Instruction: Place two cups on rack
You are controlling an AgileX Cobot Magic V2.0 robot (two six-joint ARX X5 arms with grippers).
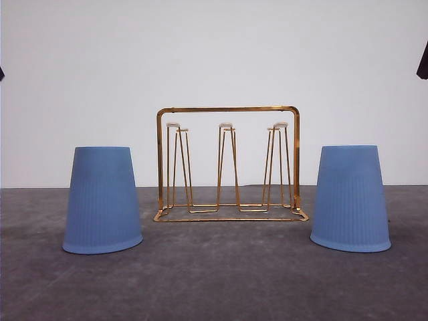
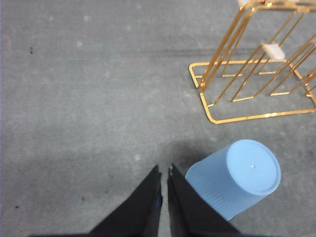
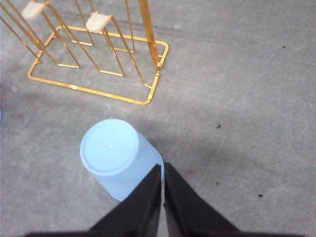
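Left cup (image 1: 103,200): stands mouth-down on the counter (image 1: 221,281), to the left of the rack (image 1: 229,164) and apart from it.
Right cup (image 1: 350,198): mouth-down too, to the right of the rack, also apart.
Rack: gold wire, between the cups, its pale-tipped pegs all bare.
Left hand (image 2: 163,172): above the counter just beside the left cup, fingers pressed together, nothing held.
Right hand (image 3: 162,168): fingers together as well, empty, hovering at the right cup's edge.
Risk, grasp: both hands must spread before closing in; a descent with fingers together would likely knock a cup over or push it away.
Risk, rack: the wire frame looks light, so a cup caught on a peg could tip or drag it.
Risk, grip: tapered ribbed walls may slip upward out of a pinch.
Surface: dull grey, speckled, flat.
Room: plain white wall behind.
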